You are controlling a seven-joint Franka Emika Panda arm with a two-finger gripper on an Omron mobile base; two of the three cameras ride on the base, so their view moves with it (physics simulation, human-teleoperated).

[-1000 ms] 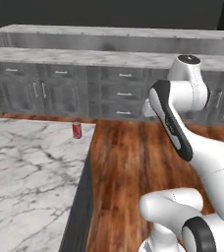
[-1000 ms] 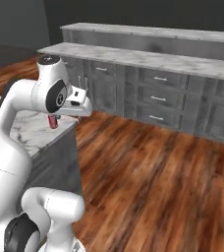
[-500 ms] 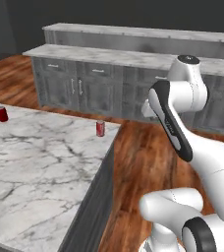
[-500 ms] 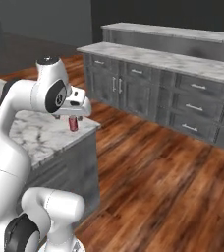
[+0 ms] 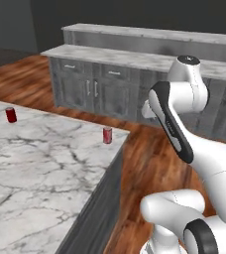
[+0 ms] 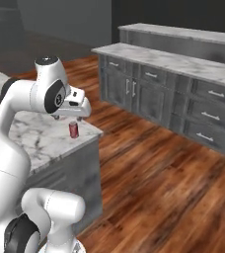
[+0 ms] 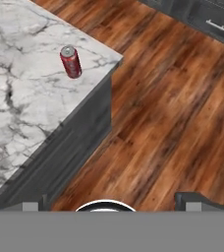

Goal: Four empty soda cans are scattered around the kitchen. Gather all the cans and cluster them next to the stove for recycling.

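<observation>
Here two red cylindrical soda cans (image 5: 107, 135) (image 5: 11, 114) stand on veined marble (image 5: 45, 163)

A rendered home kitchen: a marble-topped island worktop (image 5: 45, 163), grey cabinets (image 6: 183, 104) with drawers along the wall, and a wooden floor (image 7: 173, 108).

White grey-veined marble tabletop (image 5: 45, 163): smooth, faint sheen. Small red metal cans (image 7: 70, 62), silver tops: glossy. Brown plank wood floor (image 7: 168, 108): polished.
</observation>
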